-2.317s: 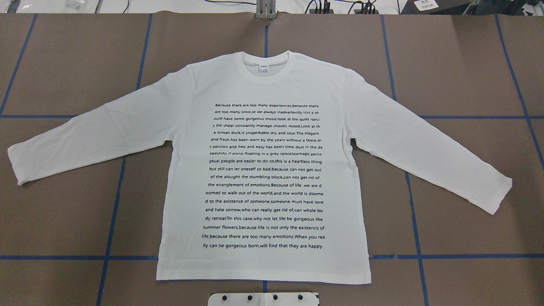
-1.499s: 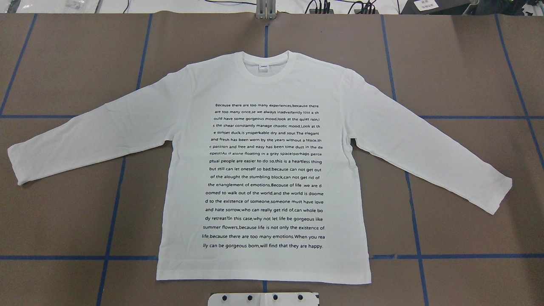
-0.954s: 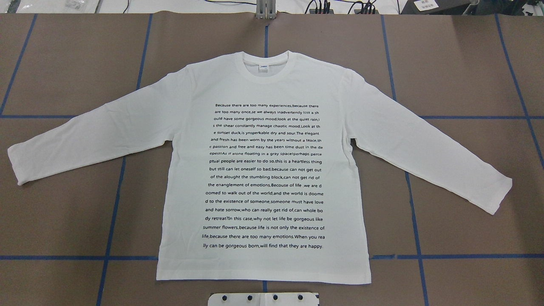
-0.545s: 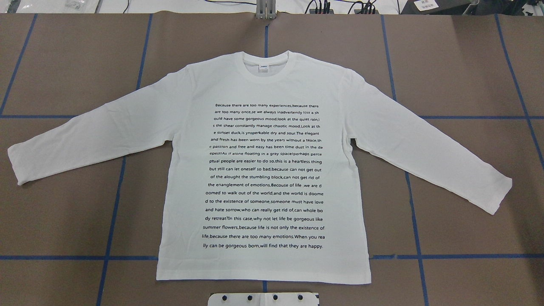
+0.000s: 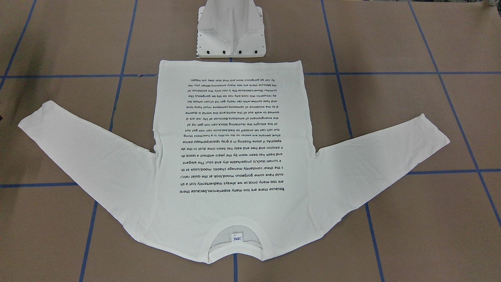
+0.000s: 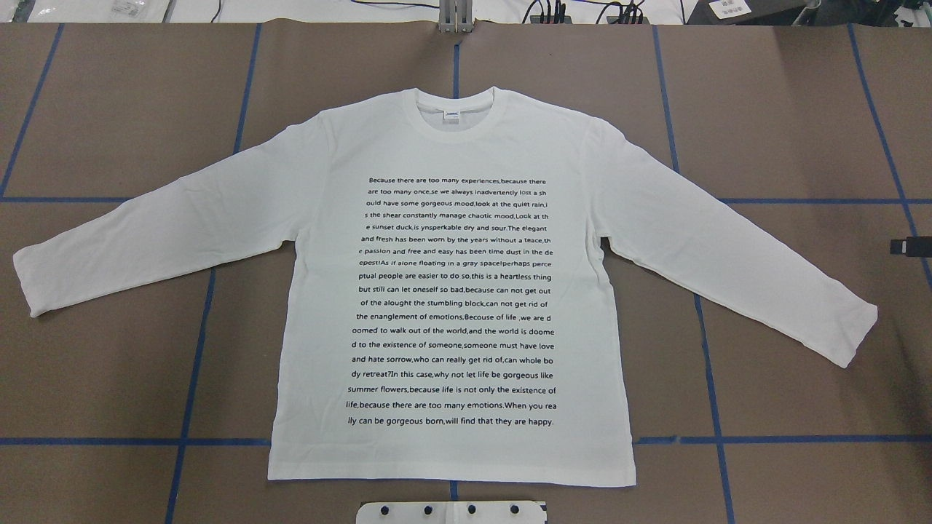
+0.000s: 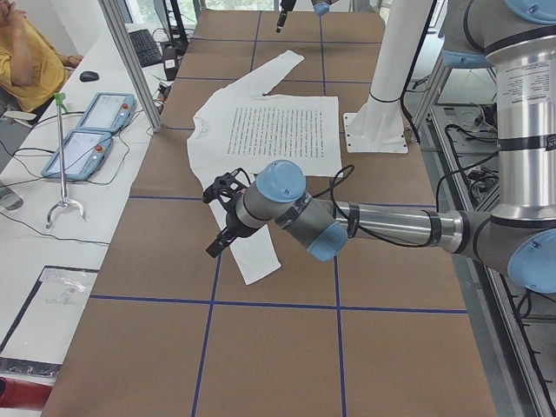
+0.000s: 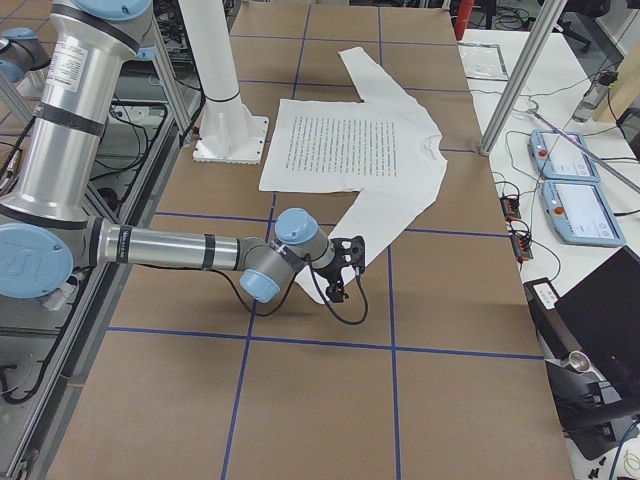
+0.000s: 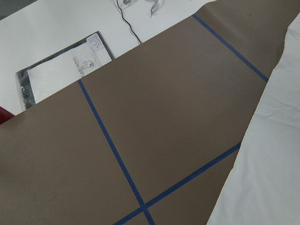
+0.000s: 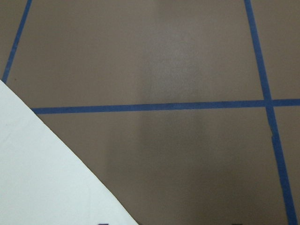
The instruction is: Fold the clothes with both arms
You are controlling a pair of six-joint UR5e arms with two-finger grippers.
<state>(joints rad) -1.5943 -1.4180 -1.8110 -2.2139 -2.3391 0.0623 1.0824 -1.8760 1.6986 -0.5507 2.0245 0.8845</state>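
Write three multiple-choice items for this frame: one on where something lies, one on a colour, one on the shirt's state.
1. Where does the T-shirt's collar lie relative to the pedestal base?
A. right beside it
B. at the end away from it
C. underneath it

2. What colour are the tape lines on the table?
A. red
B. yellow
C. blue

3. How does the T-shirt lie?
A. flat, print up, both sleeves spread
B. folded in half
C. bunched in a heap

1 B: the front-facing view shows the hem next to the base and the collar at the opposite end.
2 C: every view shows blue lines on the brown surface.
3 A: the overhead view shows it fully spread, with no fold made.
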